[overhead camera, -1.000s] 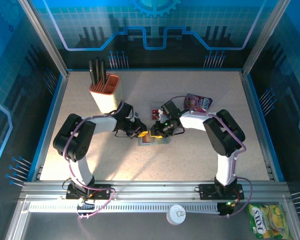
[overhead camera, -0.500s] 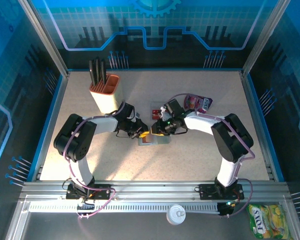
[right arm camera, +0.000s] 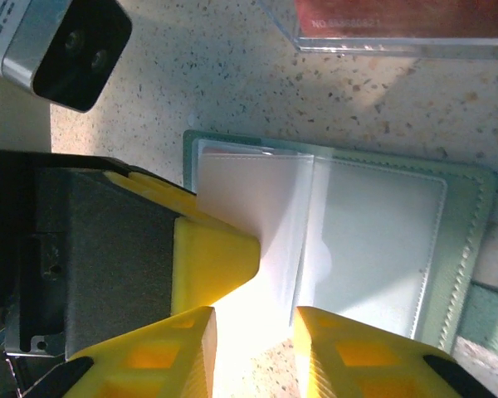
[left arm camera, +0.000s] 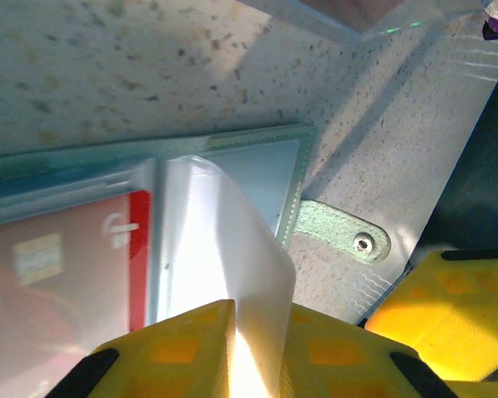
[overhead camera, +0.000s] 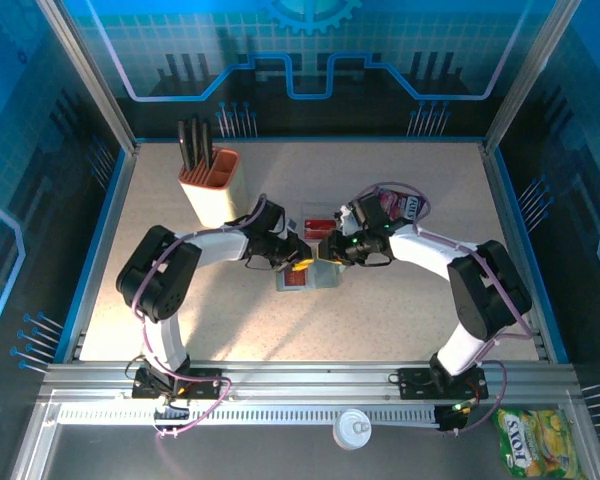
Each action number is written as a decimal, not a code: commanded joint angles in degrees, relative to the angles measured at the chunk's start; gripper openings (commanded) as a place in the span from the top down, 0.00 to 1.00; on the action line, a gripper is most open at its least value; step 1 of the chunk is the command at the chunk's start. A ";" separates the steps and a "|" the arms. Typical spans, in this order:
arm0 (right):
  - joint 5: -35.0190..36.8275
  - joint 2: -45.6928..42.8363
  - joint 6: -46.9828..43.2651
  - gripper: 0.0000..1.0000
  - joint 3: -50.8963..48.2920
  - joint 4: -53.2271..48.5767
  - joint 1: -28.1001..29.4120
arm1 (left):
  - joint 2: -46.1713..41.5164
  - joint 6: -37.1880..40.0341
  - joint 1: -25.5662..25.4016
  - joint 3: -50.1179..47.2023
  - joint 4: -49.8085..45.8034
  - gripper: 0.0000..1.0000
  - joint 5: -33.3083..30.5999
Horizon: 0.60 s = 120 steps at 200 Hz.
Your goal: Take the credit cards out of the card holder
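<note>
From above: found card holder [overhead camera: 310, 279] lying open near the middle of the bench [overhead camera: 400, 320], well apart from every edge; spotted left pincer [overhead camera: 294, 262] and right pincer [overhead camera: 332, 254] meeting over its far side; both arms stretched forward, elbows bowed outward, forearms angled in toward each other, wrists dipped low; logged a clear case [overhead camera: 318, 224] with red inside just beyond the holder toward the far edge, pink pouch [overhead camera: 396, 205] to its right, block [overhead camera: 208, 185] of knives near the far-left corner.

Through the left wrist: saw left pincer [left arm camera: 253, 344] clenched on a clear sleeve [left arm camera: 224, 249] of the holder, leaf peeled up and curling; noted a red card [left arm camera: 83, 274] tucked in the neighbouring sleeve, so not out; snap tab [left arm camera: 344, 238] flat on the bench beside the holder's edge; one of the right pincer's fingers [left arm camera: 440, 303] close by.

Through the right wrist: saw right pincer [right arm camera: 253, 348] released, jaws apart, straddling the edge of the lifted sleeve [right arm camera: 249, 224] without pinching it; left pincer's fingers [right arm camera: 214, 255] nipping the same leaf from the side; holder panel [right arm camera: 382, 240] beside it looking bare and bluish-grey; clear case [right arm camera: 398, 29] past the holder.

Judged partway at best: sleeve opened up, at least one card left to draw; cannot tell whether the red in the clear case came from the holder.
</note>
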 commanded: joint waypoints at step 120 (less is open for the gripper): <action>-0.76 -4.90 -1.59 0.65 -4.17 -0.36 -4.85 | 4.78 -0.18 -3.21 9.16 -6.42 0.63 -1.11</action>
